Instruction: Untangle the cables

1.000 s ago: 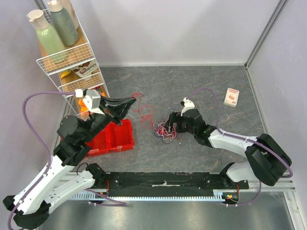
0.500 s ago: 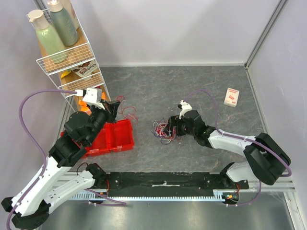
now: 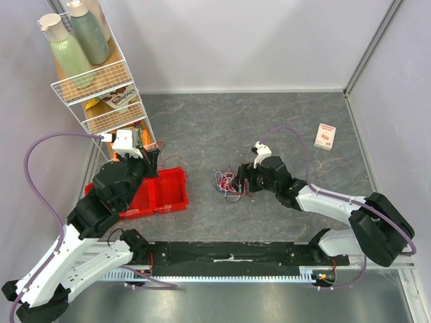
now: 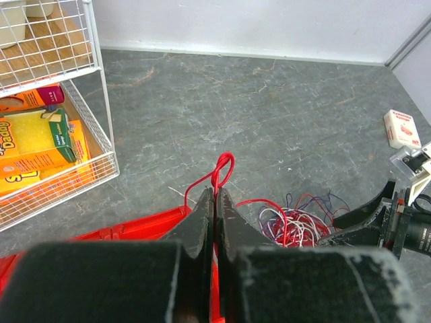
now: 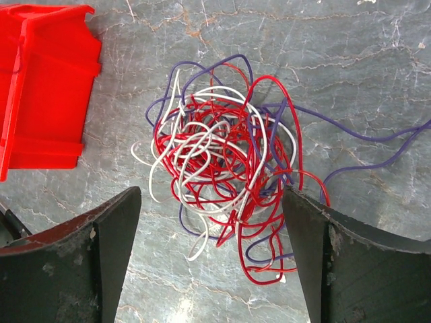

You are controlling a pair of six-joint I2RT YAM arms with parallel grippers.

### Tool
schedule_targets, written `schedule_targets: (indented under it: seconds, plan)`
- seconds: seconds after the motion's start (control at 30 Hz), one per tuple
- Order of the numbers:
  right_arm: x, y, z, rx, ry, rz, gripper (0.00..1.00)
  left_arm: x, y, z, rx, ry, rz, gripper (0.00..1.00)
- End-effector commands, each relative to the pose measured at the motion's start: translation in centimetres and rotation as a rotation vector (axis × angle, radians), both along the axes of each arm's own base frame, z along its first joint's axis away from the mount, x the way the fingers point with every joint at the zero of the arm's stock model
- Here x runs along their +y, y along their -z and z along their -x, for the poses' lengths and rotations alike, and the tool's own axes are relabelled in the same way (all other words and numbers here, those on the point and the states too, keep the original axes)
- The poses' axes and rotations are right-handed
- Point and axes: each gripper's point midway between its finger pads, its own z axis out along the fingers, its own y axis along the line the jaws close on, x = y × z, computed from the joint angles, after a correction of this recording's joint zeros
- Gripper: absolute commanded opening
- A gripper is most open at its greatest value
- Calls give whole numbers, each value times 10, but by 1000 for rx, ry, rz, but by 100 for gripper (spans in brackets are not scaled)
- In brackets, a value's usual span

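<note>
Cables (image 5: 222, 168): left gripper (image 4: 215, 202) pinches lone red cable (image 4: 223, 163) by red bin (image 3: 165, 195), probably to separate it. Right gripper (image 5: 210, 202) spread wide, empty, straddling the rest.

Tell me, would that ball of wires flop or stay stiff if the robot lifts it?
Probably floppy: the cables curl in loose loops. Likely light, being so thin. Interlocked strands would probably lift as one clump.
</note>
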Motion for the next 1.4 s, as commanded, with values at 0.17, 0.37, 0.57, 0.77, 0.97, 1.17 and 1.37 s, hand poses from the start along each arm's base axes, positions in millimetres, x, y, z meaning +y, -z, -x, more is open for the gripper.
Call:
schedule_targets:
  seconds: [0.17, 0.37, 0.57, 0.77, 0.97, 1.17, 1.37]
  plan:
    - [-7, -3, 4, -26, 9, -1, 93, 19, -7, 7, 8, -82, 37, 2]
    - [-7, -5, 3, -32, 10, -4, 93, 39, 3, 10, 39, -184, 33, 2]
    - [-7, -1, 5, -23, 8, 0, 93, 43, -10, 18, -17, -164, 81, 2]
    - [3, -4, 5, -18, -43, -17, 93, 49, 13, 24, 50, -204, 114, 2]
    - [12, -1, 6, -5, -102, -1, 93, 32, 51, 23, 172, -176, 132, 2]
    - [10, -7, 6, -22, -95, -9, 94, 12, 128, 10, 396, -273, 131, 2]
    - [1, -16, 10, -45, -49, -45, 94, 46, 185, 10, 540, -598, 0, 2]
